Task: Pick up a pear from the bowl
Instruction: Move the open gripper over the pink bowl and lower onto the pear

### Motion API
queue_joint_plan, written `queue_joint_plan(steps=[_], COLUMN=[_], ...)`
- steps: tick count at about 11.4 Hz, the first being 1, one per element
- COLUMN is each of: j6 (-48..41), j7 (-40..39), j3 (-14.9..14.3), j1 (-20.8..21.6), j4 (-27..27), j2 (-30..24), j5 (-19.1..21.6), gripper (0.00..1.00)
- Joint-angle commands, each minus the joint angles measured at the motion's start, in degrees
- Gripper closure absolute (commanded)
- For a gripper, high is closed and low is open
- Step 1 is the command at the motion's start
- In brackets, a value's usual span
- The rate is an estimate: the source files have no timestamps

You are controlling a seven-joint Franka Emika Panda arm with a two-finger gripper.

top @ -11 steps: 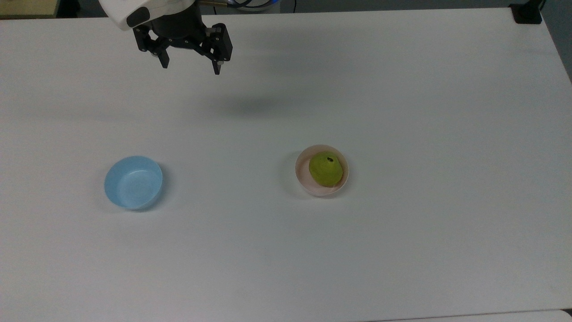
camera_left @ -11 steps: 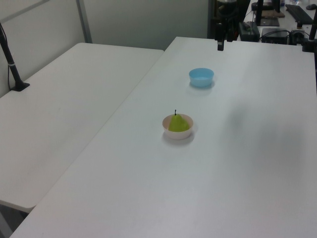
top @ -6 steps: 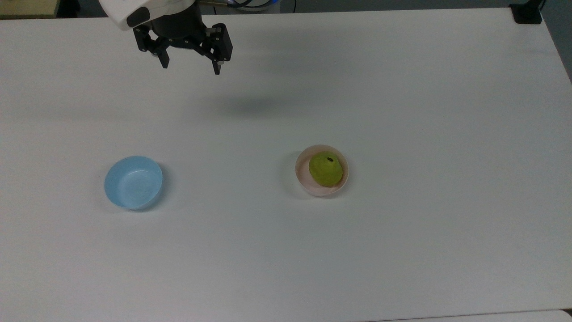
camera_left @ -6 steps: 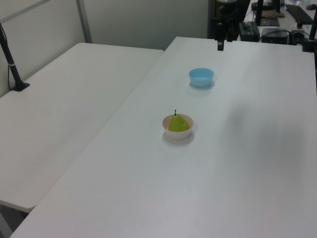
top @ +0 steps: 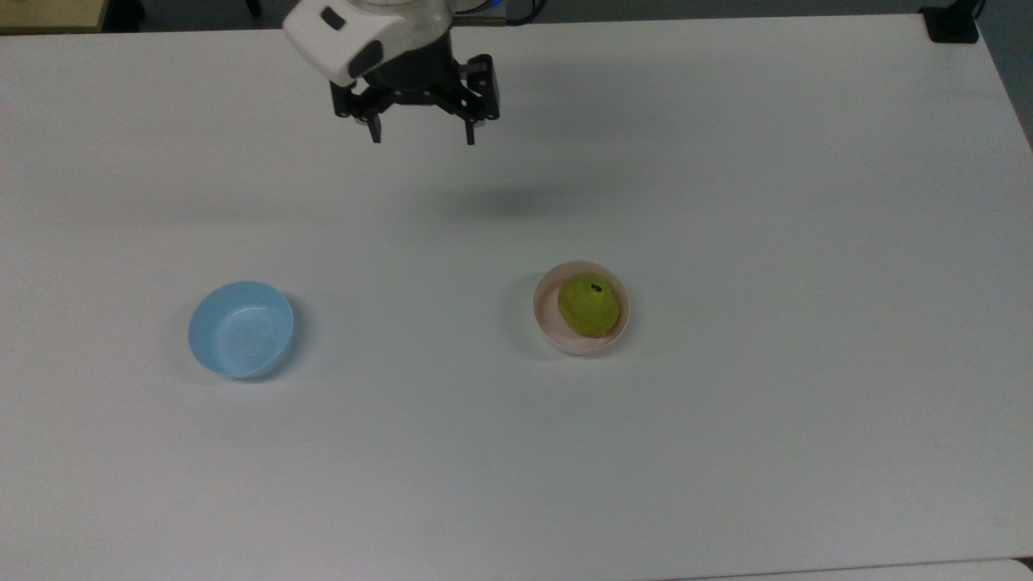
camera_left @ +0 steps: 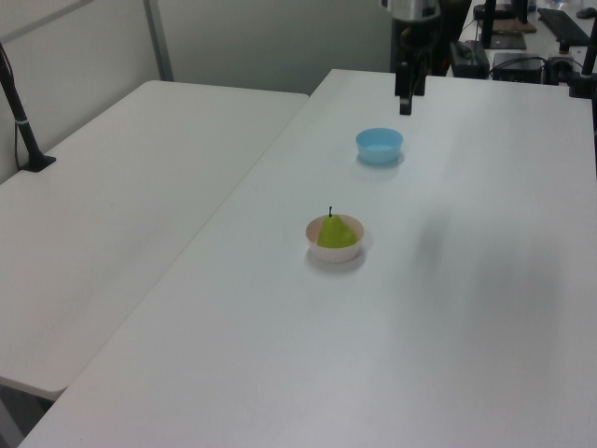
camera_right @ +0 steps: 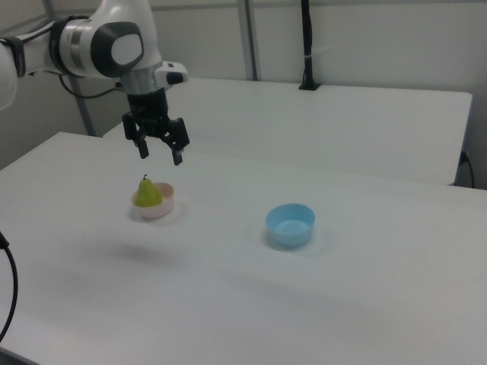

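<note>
While the pear (top: 588,304) fills the bowl (top: 549,324), spread jaws hang well apart.

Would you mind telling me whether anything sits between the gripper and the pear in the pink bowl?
Nothing visible does. The open gripper hangs above bare table, and the pear sits uncovered in the pink bowl.

we see a wide white table (top: 726,452) with a matte top, evenly lit from above, soft shadows lying on it. in the left view a second white table (camera_left: 121,215) stands beside it, a narrow gap between the two, with a black clamp post (camera_left: 20,112) fixed at its far edge. in the right view the second table (camera_right: 358,125) lies behind, a dark pole (camera_right: 307,46) rising from it against a pale wall (camera_right: 380,46).
</note>
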Motion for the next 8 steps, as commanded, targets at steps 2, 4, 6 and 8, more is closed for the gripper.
queue_joint_plan(steps=[2, 4, 6, 8], j6=[10.2, 11.7, 16.0, 23.2], j7=[1.5, 1.6, 3.2, 6.4], j3=[-1.8, -2.4, -2.5, -2.5], j1=[7.5, 10.1, 12.5, 14.6], j4=[1.6, 3.0, 3.5, 3.5], j2=[7.2, 11.5, 15.0, 18.2], j5=[-0.1, -0.1, 1.1, 1.1], gripper=[0.0, 0.0, 0.0, 0.0])
